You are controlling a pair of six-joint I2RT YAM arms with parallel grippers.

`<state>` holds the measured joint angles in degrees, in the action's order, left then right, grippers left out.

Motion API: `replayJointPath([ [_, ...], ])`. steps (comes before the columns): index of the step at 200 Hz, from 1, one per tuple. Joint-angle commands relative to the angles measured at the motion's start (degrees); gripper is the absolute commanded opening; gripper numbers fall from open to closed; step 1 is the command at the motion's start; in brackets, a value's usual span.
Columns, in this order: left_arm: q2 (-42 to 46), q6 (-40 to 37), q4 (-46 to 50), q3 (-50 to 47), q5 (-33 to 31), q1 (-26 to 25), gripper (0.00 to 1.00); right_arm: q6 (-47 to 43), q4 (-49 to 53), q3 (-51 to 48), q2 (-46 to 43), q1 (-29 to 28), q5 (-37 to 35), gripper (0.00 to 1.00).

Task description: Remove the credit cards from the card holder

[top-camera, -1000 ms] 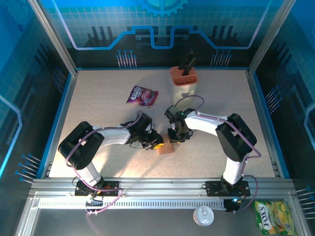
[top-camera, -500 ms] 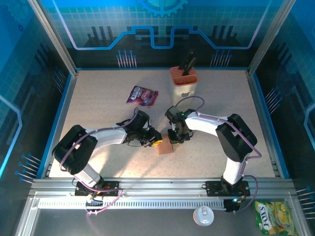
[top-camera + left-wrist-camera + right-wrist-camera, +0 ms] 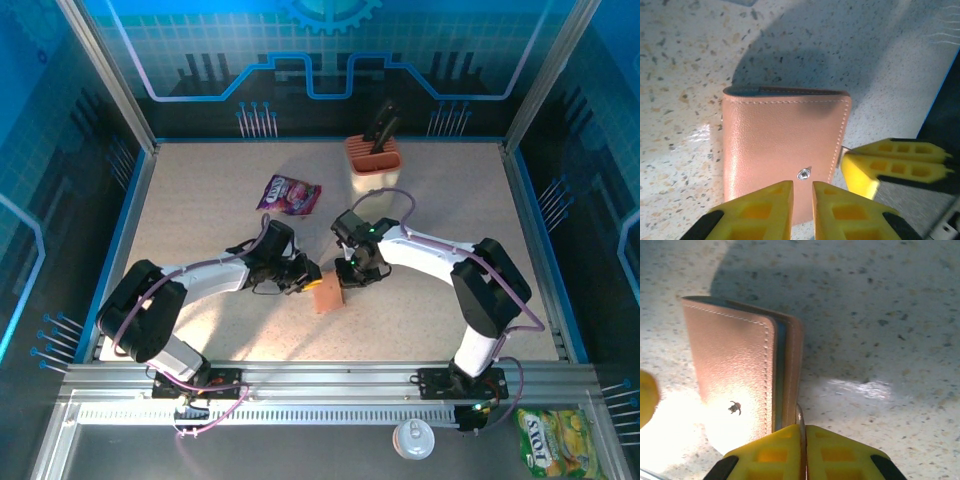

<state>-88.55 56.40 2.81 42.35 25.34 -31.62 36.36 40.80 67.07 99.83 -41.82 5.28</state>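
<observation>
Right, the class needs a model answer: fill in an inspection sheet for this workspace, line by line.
Surface: speckled beige tabletop, no spills seen.
Job's things: pinkish-brown leather-look card holder folded, snap visible; no cards out; blue layer between flaps, card or lining unclear.
Clutter: purple crinkled snack packet; beige knife block with orange top.
Grippers: left gripper nearly closed at the holder's snap edge, grip unclear; right gripper shut on a flap edge.
Cables: purple cables looped along both arms.
Surroundings: blue-lit walls; yellow snack bag and white round lid beyond the front rail.

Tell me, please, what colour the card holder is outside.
Salmon-tan card holder, best in left wrist view.
</observation>
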Motion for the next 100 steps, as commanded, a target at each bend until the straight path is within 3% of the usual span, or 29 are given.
replayJointPath([
  [1, 0.3, -2.3, 2.9, -1.5, 0.9, 0.2, 0.18, 0.2, 3.2, 2.6, -2.0, -1.8, 1.0, 0.1],
  [100, 5.2, -6.0, 12.2, -2.8, -2.6, 1.5, 0.16, 1.2, 9.1, 11.3, -1.4, -6.3, -0.9, 0.11],
])
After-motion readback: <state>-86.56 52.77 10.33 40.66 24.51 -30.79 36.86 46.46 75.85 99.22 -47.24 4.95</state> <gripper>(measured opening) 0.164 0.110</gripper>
